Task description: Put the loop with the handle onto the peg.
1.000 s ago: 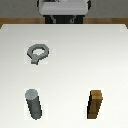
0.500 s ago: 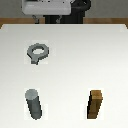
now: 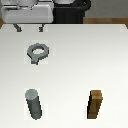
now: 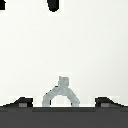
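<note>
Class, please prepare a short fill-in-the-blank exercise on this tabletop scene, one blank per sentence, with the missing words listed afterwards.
1. The flat grey ring with a stubby handle lies ____ on the white table.
2. The upright grey cylinder peg has ____ on it.
3. The brown wooden block stands toward the exterior view's ____ of the peg.
4. The pincer holds ____.

Missing words: flat; nothing; right; nothing

The loop with the handle (image 4: 61,95) lies on the white table (image 4: 64,50).
</note>
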